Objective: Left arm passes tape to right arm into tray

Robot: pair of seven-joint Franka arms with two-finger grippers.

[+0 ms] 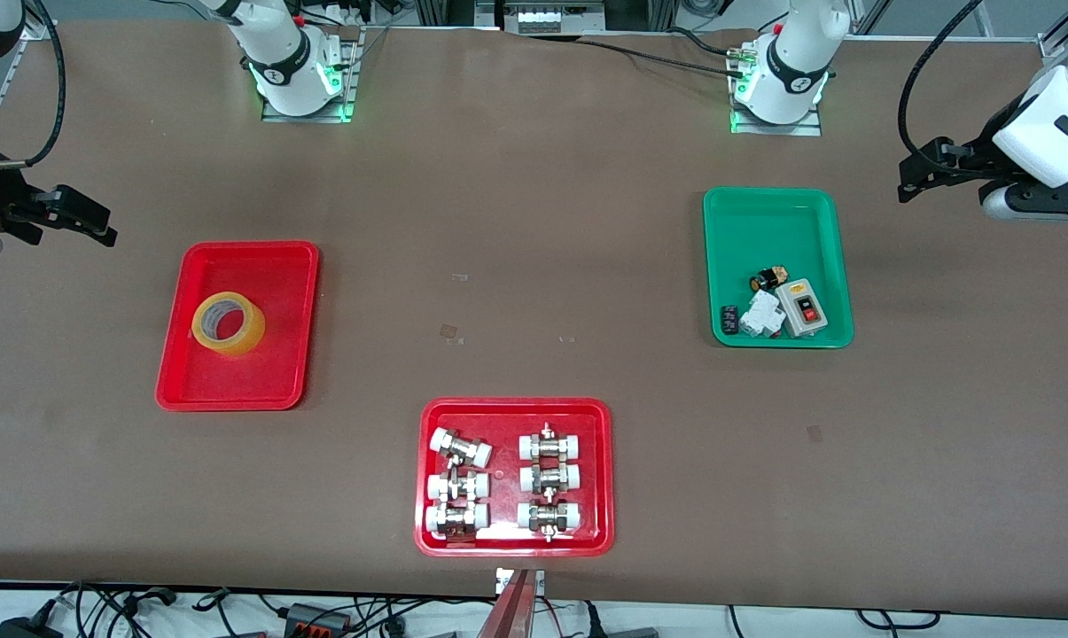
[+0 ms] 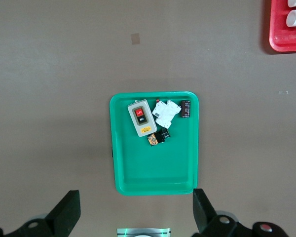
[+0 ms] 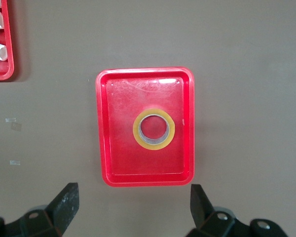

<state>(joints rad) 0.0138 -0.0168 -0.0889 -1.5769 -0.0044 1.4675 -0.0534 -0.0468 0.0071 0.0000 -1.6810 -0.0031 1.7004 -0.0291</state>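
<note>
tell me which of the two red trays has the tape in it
The red tray toward the right arm's end of the table holds the tape; the other red tray, nearest the front camera, holds metal pipe fittings.

The brown table (image 1: pixel 534 221) carries three trays: a red tray (image 1: pixel 179 390) toward the right arm's end, a green tray (image 1: pixel 728 221) toward the left arm's, and a second red tray (image 1: pixel 516 409) nearest the front camera.

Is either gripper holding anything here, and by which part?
Nothing is held. The left gripper and right gripper are open and empty; the tape lies in the red tray.
</note>
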